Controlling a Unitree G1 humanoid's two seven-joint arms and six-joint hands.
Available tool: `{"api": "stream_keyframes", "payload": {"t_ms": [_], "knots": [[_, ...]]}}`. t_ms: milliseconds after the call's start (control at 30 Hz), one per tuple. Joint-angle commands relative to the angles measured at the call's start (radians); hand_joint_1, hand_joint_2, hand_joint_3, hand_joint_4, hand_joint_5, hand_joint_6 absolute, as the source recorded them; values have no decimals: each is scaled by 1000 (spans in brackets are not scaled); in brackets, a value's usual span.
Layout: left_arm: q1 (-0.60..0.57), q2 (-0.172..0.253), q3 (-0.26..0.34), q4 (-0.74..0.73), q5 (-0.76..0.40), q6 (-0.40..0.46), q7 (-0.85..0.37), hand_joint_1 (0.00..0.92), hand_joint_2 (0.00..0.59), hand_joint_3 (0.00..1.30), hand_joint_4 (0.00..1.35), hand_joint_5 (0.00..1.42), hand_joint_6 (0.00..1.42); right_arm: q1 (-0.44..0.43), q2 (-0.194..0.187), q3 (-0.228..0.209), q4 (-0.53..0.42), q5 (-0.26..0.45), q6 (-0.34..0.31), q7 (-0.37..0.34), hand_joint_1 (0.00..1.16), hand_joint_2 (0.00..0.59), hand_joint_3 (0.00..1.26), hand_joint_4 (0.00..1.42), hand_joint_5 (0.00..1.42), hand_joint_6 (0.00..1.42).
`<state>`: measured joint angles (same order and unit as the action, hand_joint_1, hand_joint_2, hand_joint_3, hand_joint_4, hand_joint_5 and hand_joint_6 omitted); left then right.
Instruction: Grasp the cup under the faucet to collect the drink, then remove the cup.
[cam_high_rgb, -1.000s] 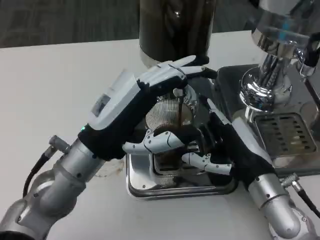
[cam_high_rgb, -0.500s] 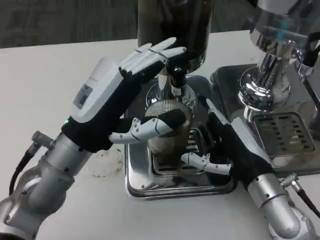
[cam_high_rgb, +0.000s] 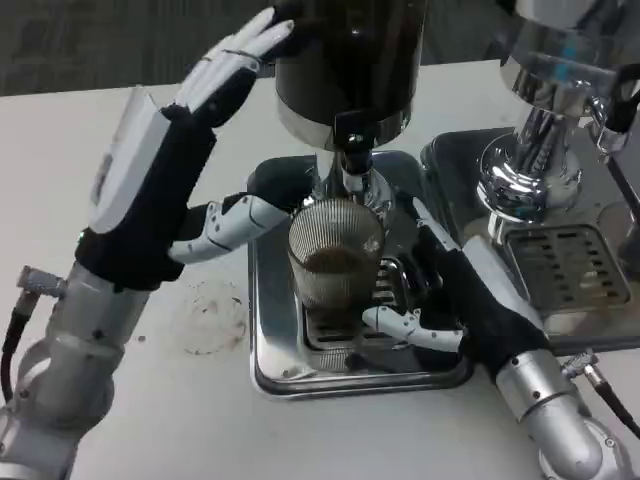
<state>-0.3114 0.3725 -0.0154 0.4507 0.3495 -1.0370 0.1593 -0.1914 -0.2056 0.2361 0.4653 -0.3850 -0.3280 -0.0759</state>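
From my remote station I see the cup (cam_high_rgb: 335, 258), a ribbed clear glass with dark drink in its lower part, standing on the steel tray (cam_high_rgb: 275, 370) directly under the faucet (cam_high_rgb: 352, 165) of the dark dispenser (cam_high_rgb: 350, 60). My right hand (cam_high_rgb: 440, 290) rests on the tray just right of the cup; whether its fingers touch the glass I cannot tell, since the palm side faces away from the camera and the fingers nearest the cup are lost in shadow. My left hand (cam_high_rgb: 185, 165) is raised left of the dispenser, fingers spread and holding nothing, its thumb reaching toward the cup without clearly meeting it. I can read no brand, label or lettering anywhere; the pale panel on the back of the left hand is too blurred to make out. The dispenser's top is cut off by the frame edge. To the right, a chrome machine (cam_high_rgb: 545, 120) above a second drip grate (cam_high_rgb: 565, 265) is also cropped. A faint ring stain (cam_high_rgb: 212, 318) marks the white desk (cam_high_rgb: 60, 170) beside the tray.
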Motion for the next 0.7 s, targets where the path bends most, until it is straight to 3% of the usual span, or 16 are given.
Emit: {"api": "stream_keyframes", "payload": {"t_ms": [33, 400, 700], "knots": [[17, -6, 41, -19, -35, -7, 14, 0, 169, 206, 59, 217, 112, 22, 6, 3, -23, 8, -10, 7, 610, 191, 0, 0, 0, 32], [78, 1, 127, 36, -19, 56, 51, 0, 171, 179, 19, 173, 76, 61, 0, -8, -93, 8, 7, 10, 605, 193, 0, 0, 0, 31], [141, 30, 116, 134, 62, 118, 96, 0, 166, 118, 0, 133, 28, 99, 0, -20, -159, 16, 20, 20, 605, 193, 0, 0, 0, 31]]}}
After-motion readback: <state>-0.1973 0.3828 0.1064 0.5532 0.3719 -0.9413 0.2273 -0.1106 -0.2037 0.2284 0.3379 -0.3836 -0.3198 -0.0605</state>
